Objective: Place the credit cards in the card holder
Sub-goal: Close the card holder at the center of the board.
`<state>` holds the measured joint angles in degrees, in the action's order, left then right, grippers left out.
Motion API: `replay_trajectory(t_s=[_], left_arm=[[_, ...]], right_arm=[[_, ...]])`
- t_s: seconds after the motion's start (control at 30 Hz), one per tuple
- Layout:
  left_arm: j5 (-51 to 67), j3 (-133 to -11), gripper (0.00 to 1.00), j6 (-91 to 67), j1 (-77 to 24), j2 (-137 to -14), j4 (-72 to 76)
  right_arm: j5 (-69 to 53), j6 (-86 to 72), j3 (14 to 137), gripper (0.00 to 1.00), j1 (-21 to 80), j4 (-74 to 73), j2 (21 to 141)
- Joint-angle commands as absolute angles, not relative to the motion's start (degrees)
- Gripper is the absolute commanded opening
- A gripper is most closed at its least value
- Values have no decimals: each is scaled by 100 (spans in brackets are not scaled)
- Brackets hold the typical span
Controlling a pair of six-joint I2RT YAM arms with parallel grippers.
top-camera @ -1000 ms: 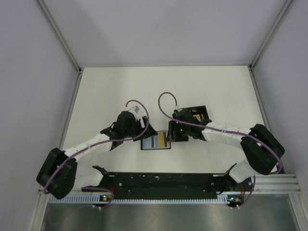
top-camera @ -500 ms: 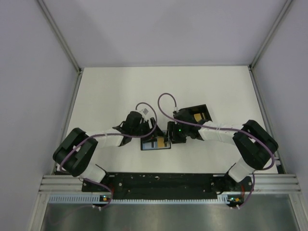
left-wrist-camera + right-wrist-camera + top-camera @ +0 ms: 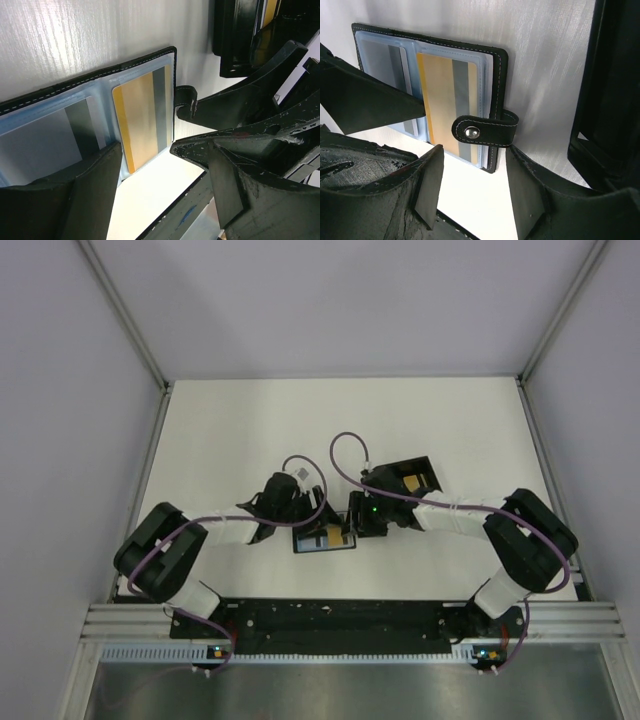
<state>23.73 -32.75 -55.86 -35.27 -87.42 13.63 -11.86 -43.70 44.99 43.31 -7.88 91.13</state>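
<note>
Spotting the card holder (image 3: 323, 538) spread open flat on the worktop (image 3: 250, 440), centre, towards the near edge. Showing a gold-striped card (image 3: 445, 100) in the right pocket, a grey card (image 3: 50, 140) in the left. Sitting low over it: left claw (image 3: 305, 523) released, right claw (image 3: 358, 525) released too, straddling the snap strap (image 3: 485, 130), gripping nothing.

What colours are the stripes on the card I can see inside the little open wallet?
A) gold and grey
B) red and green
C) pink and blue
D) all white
A: the striped card tucked in the clear sleeve of the open card holder shows gold bands with a grey band between them, seen from both wrist cameras.
</note>
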Motion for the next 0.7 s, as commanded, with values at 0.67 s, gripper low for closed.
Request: replay_trajectory(t_s=[0.67], left_arm=[[2558,-3481,65,-6249,-3753,-9351,2733]], right_arm=[[-1670,-4157,4658,50,4553,-387,9290]])
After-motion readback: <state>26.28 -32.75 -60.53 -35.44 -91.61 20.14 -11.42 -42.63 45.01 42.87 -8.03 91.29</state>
